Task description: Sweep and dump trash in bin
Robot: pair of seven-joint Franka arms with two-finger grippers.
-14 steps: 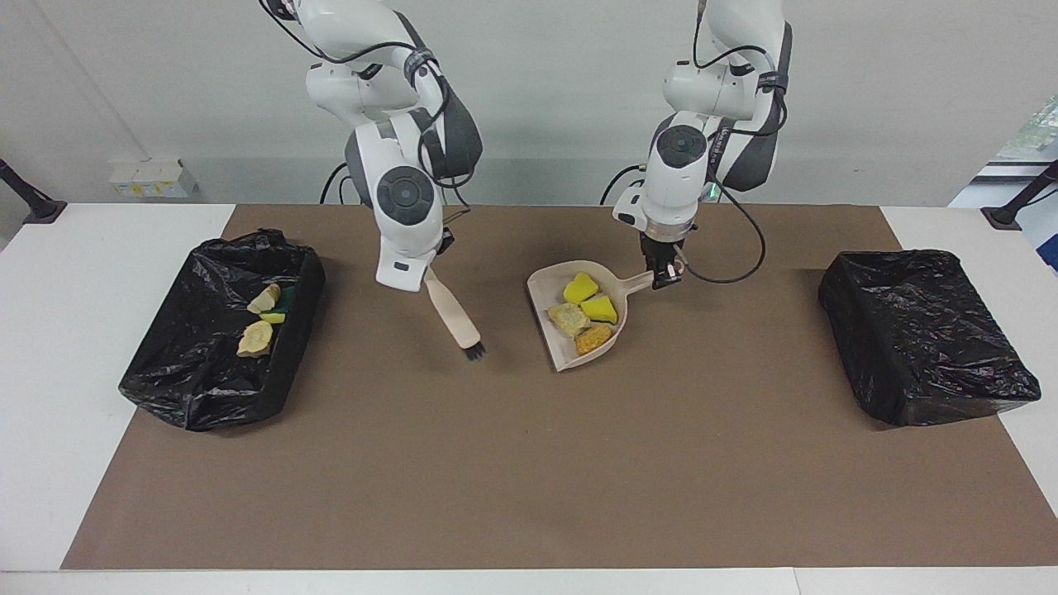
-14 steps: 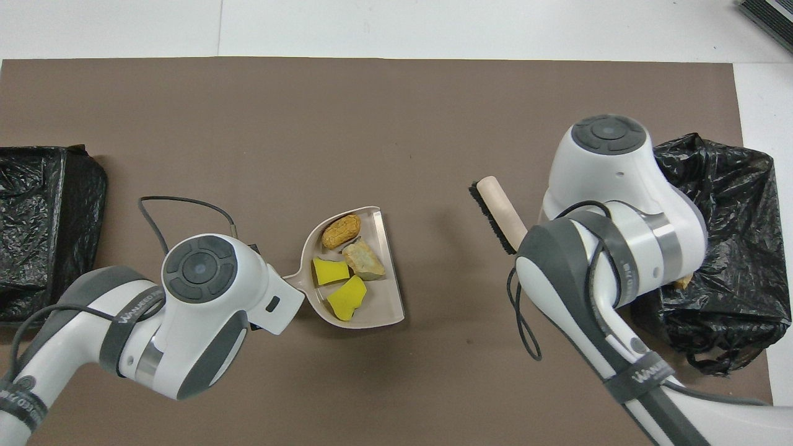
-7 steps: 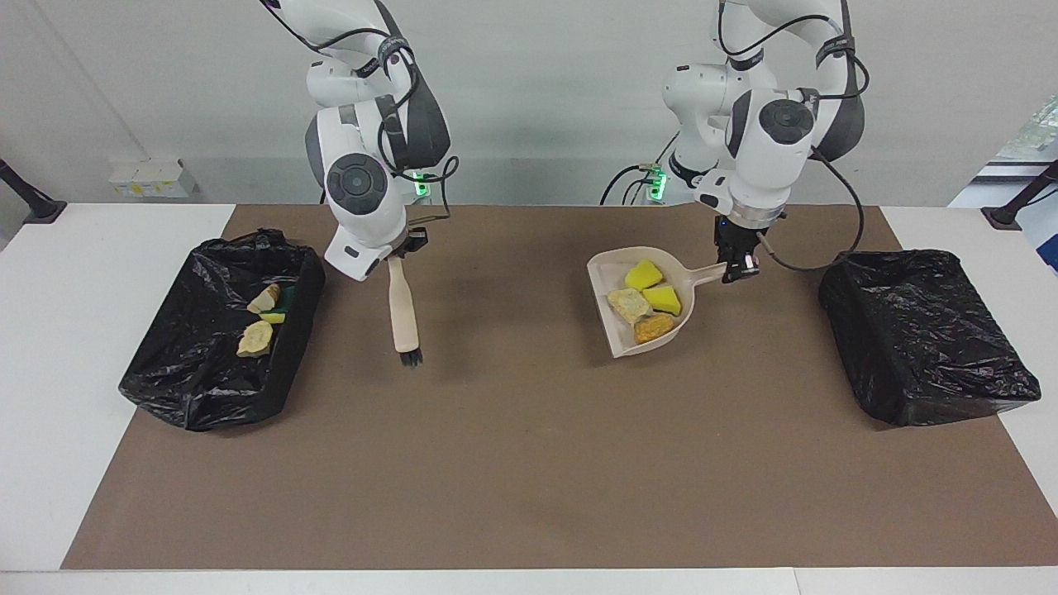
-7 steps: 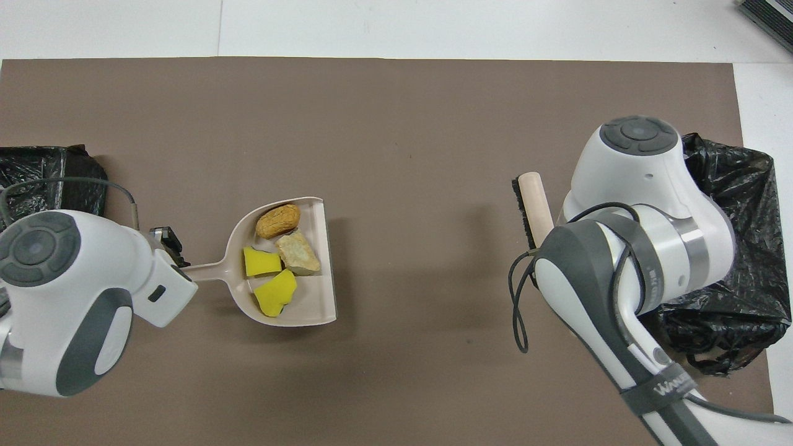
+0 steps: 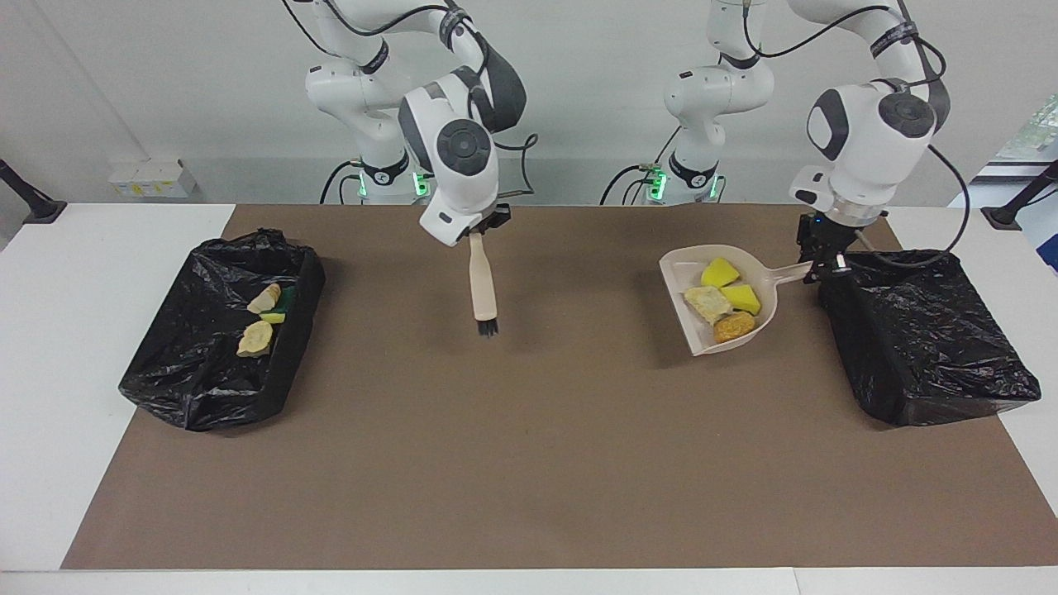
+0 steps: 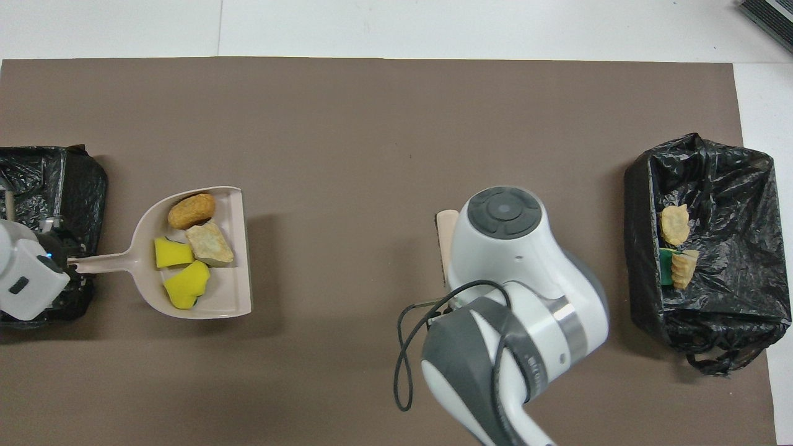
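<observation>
Four pieces of trash (image 5: 723, 299) lie in the dustpan (image 5: 704, 335): two yellow sponge chunks, a pale crumbly lump and an orange-brown piece, right of centre in the facing frame, left of centre in the overhead one. Three more scraps (image 5: 261, 318) already lie in the black-lined bin (image 5: 216, 388) at the facing frame's left edge. The left gripper (image 5: 821, 263) is clamped on the dustpan's handle, beside the rim of the second black-lined bin (image 5: 926, 364) at the right of the facing frame. The right gripper (image 5: 482, 232) is closed on the brush (image 5: 482, 289), which hangs bristles-down over the brown mat (image 5: 529, 463), upper centre of the frame.

The risk, as I judge it, lies in the tip: the pan is held only by its thin handle, so it could twist in the grip when tilted. Its open lip also faces away from the nearby bin, so the pan has to be turned over the bin first; tipping early would drop the scraps on the mat, and a low pass could snag the loose liner.

Compared with a second ago, the dustpan has travelled from mid-table to the bin at the left arm's end with its load undisturbed, and the brush has swung to hang more upright, nearer the table's middle.
</observation>
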